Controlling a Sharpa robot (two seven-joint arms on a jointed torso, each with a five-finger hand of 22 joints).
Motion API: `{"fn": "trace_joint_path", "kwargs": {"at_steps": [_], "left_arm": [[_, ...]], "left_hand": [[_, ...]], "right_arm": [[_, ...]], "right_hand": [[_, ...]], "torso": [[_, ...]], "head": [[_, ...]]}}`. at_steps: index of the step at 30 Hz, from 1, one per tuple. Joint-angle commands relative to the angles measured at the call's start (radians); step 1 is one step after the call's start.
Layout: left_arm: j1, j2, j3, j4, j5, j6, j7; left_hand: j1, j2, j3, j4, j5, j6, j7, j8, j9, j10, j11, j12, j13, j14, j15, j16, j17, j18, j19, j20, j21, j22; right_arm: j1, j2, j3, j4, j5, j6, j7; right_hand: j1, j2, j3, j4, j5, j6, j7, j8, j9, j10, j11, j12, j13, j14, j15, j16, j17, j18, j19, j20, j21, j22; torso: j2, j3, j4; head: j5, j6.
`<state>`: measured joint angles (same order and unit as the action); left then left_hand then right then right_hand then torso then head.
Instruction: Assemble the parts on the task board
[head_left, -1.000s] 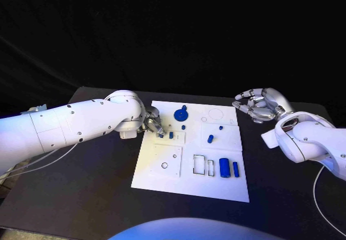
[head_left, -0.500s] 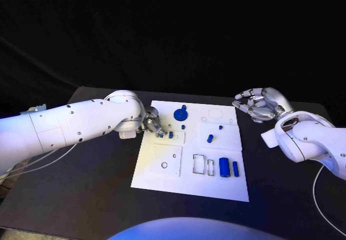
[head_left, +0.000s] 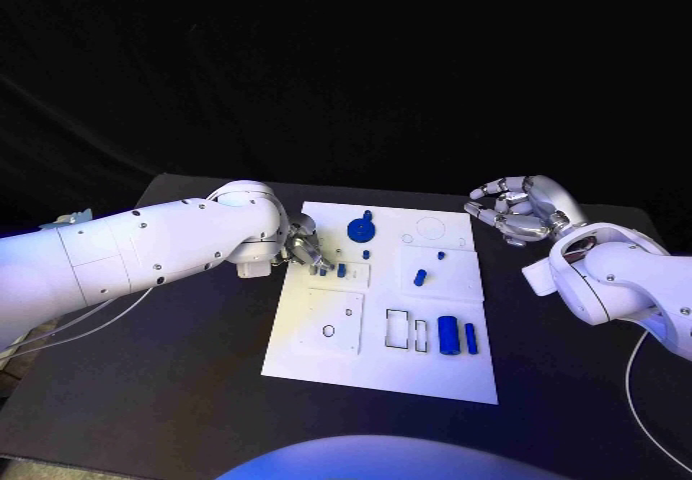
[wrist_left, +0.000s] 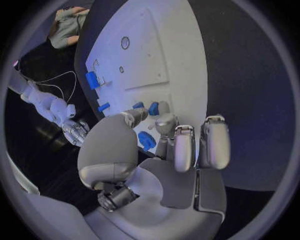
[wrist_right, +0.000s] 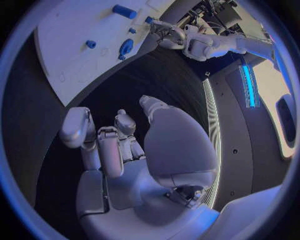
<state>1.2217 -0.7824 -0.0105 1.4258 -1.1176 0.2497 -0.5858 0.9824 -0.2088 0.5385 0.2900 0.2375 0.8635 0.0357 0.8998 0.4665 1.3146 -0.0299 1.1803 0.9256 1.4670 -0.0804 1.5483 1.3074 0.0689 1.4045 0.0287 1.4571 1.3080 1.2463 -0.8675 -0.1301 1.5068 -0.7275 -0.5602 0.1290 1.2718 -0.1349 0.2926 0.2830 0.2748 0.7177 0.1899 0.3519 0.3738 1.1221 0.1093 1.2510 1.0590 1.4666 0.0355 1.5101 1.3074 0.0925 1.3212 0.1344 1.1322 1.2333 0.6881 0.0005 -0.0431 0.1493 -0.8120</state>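
1. The white board (head_left: 382, 350) lay in the middle of the black table (head_left: 173, 400).
2. The left hand (head_left: 304, 250) was at the board's left edge, near the far end.
3. Its fingertips (wrist_left: 164, 120) were closed above a small blue peg (wrist_left: 154, 108) on the board.
4. In the left wrist view, another blue part (wrist_left: 147, 140) lay on the board beyond the hand.
5. A second small peg (head_left: 365, 254) stood near the left hand, a bit farther in on the board.
6. A round blue disc (head_left: 361, 230) lay near the board's far edge.
7. A blue peg (head_left: 420, 277) stood near the middle of the board, with a tiny one (head_left: 440, 255) just behind it.
8. Two blue bars, a wide one (head_left: 449, 334) and a thin one (head_left: 470, 338), lay side by side near the right edge.
9. Beside them were two empty slots (head_left: 407, 332) with dark outlines.
10. The right hand (head_left: 516, 212) was held up off the table, past the board's far right corner.
11. Its fingers (wrist_right: 119, 135) were curled in and held nothing.
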Motion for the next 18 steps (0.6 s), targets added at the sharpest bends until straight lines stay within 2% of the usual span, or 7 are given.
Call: {"fn": "trace_joint_path", "kwargs": {"at_steps": [1,8,13,18], "left_arm": [[0.0,-0.002,0.001,0.006,0.002,-0.019,0.013],[0.001,-0.013,0.006,0.017,0.035,-0.079,0.028],[0.001,-0.019,0.014,0.026,0.038,-0.104,0.029],[0.002,-0.025,0.027,0.037,0.039,-0.139,0.04]], "left_hand": [[-0.02,0.003,-0.025,0.003,-0.005,0.007,0.003,0.004,-0.006,0.006,0.0,0.003,0.001,0.094,-0.003,0.006,0.226,-0.011,0.009,0.0,0.001,0.006],[-0.036,0.013,-0.048,0.004,-0.003,0.004,0.003,0.004,-0.012,-0.001,0.0,-0.007,-0.014,0.094,-0.003,0.007,0.228,-0.008,0.0,0.0,-0.005,-0.009],[-0.04,0.015,-0.053,0.004,-0.002,0.003,0.003,0.005,-0.013,-0.003,0.0,-0.009,-0.017,0.094,-0.003,0.007,0.229,-0.008,-0.001,0.001,-0.006,-0.01],[-0.043,0.021,-0.058,0.003,0.0,-0.001,0.004,0.004,-0.016,-0.011,0.001,-0.019,-0.033,0.091,-0.003,0.001,0.217,-0.005,-0.009,0.001,-0.012,-0.023]], "right_arm": [[-0.002,0.0,0.0,0.0,-0.002,0.0,0.009],[-0.003,0.001,0.0,-0.001,-0.002,0.0,0.01],[-0.005,0.001,0.0,-0.002,-0.002,0.0,0.01],[-0.007,0.002,0.0,-0.003,-0.002,0.0,0.01]], "right_hand": [[-0.01,-0.001,0.0,0.004,0.005,0.006,-0.001,0.003,-0.001,0.004,-0.004,0.005,-0.001,0.051,-0.007,-0.005,0.063,0.012,-0.008,-0.002,-0.004,-0.002],[-0.011,-0.001,0.0,0.004,0.005,0.005,-0.001,0.004,-0.001,0.004,-0.004,0.005,-0.001,0.051,-0.007,-0.005,0.063,0.012,-0.009,-0.002,-0.006,-0.003],[-0.011,-0.001,0.0,0.004,0.005,0.005,-0.001,0.004,-0.001,0.004,-0.004,0.005,-0.001,0.051,-0.007,-0.005,0.063,0.012,-0.009,-0.002,-0.006,-0.003],[-0.011,-0.001,0.0,0.004,0.005,0.005,-0.001,0.004,-0.001,0.004,-0.004,0.005,-0.001,0.051,-0.007,-0.005,0.063,0.012,-0.009,-0.002,-0.006,-0.003]], "torso": [[0.001,-0.0012,-0.0008],[0.0,0.0003,0.0004],[0.001,0.0,0.0003],[0.001,-0.0008,-0.0003]], "head": [[0.0,0.001],[-0.001,0.001],[-0.003,0.002],[-0.005,0.003]]}}
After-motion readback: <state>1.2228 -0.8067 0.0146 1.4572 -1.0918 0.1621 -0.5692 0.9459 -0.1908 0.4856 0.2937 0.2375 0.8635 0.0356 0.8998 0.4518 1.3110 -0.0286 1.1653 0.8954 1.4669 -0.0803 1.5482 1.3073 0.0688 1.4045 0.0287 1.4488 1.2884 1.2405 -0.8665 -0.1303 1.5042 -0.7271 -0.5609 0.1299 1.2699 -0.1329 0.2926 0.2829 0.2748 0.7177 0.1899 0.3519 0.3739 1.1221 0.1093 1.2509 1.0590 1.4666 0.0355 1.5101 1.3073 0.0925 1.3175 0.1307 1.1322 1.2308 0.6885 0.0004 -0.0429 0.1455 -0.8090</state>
